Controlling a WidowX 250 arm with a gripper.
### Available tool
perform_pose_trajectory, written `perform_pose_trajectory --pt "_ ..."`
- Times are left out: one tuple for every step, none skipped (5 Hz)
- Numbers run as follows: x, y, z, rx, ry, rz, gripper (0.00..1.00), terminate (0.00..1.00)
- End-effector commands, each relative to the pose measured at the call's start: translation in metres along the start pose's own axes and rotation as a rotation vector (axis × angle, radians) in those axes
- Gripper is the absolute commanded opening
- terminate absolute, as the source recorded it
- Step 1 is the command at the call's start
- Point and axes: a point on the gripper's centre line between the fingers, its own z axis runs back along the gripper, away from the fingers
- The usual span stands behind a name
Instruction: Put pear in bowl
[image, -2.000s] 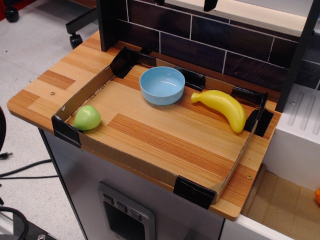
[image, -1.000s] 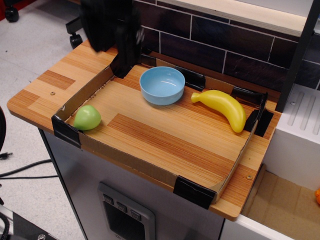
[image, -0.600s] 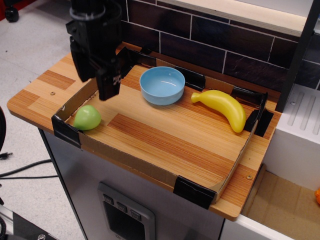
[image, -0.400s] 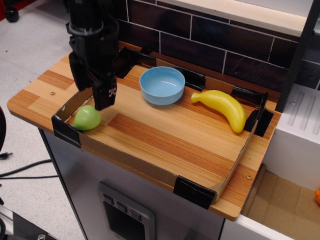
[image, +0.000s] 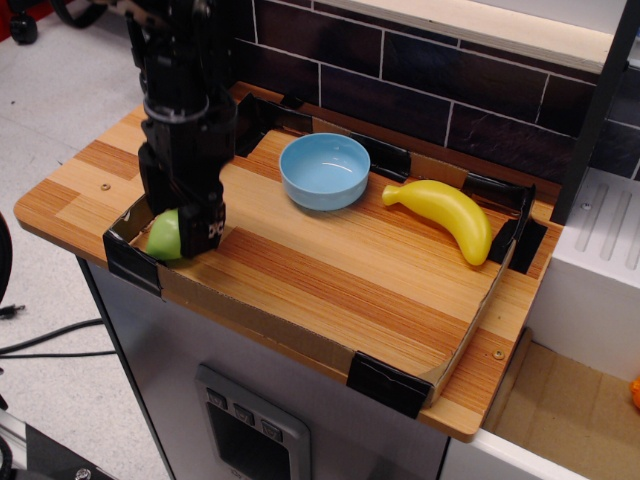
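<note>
The light-green pear (image: 163, 238) lies in the near left corner of the cardboard tray (image: 290, 327). My black gripper (image: 182, 222) has come down over it with its jaws apart, one finger on the pear's left and one finger (image: 211, 222) on its right, covering part of the fruit. I cannot tell whether the fingers touch it. The light-blue bowl (image: 324, 170) stands empty at the back of the tray, to the right of the gripper and apart from it.
A yellow banana (image: 447, 214) lies at the tray's back right. The tray has low cardboard walls with black taped corners (image: 388, 384). A dark brick wall (image: 430, 90) runs behind. A white unit (image: 598, 270) stands to the right of the counter.
The gripper came in from the back left, moved forward and down, and now straddles the pear. The pear, bowl and banana have not moved.
</note>
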Motion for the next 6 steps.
perform_pose_trajectory --pt "0.015 0.008 0.037 -0.028 -0.065 0.113 0.0 0.0" --pt "0.038 0.004 0.075 -0.047 -0.14 0.235 0.0 0.0" --pt "0.07 0.0 0.105 -0.105 -0.132 0.375 0.0 0.0" --pt "0.094 -0.002 0.117 -0.128 -0.177 0.428 0.0 0.0" --pt "0.125 -0.003 0.1 -0.126 -0.162 0.462 0.0 0.0" --pt "0.133 0.0 0.087 -0.071 -0.169 0.468 0.0 0.0"
